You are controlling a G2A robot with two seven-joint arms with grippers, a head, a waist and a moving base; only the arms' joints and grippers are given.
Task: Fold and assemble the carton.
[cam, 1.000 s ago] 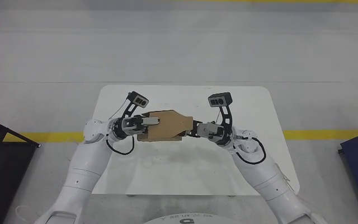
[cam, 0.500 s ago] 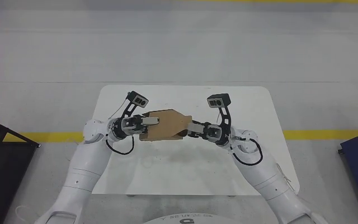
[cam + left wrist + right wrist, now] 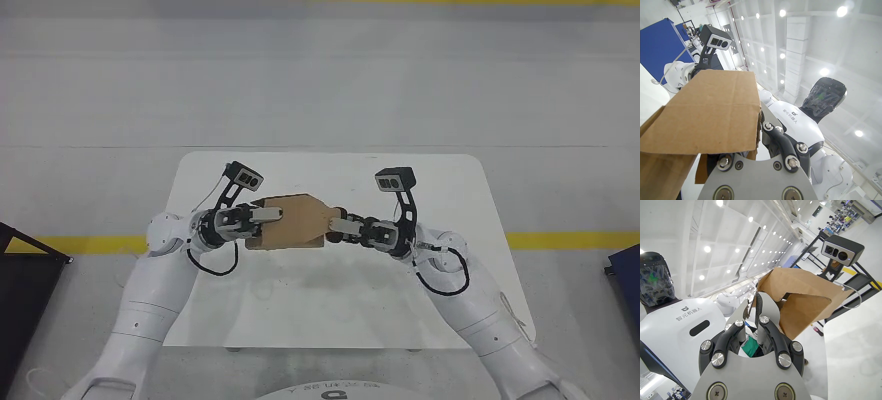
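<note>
A brown cardboard carton point(image 3: 292, 222) hangs just above the white table point(image 3: 440, 190), held between my two arms. My left gripper point(image 3: 258, 217) grips its left end. In the left wrist view a flat carton panel point(image 3: 711, 111) covers one finger, and the other finger point(image 3: 770, 115) lies against the panel's edge. My right gripper point(image 3: 335, 226) is shut on the right end. In the right wrist view, the two fingers of that gripper point(image 3: 756, 308) pinch a thin flap edge. Beyond it the partly folded carton point(image 3: 802, 298) shows an open corner.
The table's bare top point(image 3: 330, 300) stretches around and below the carton. The right arm's wrist camera point(image 3: 716, 40) sits close behind the carton, and the left arm's wrist camera point(image 3: 842, 250) rises past its far end. A yellow floor line point(image 3: 560, 240) runs beside the table.
The right gripper has moved left and slightly away from me, pressing the carton's right end inward. The carton looks shorter and sits a little farther back. The left gripper has kept its hold.
</note>
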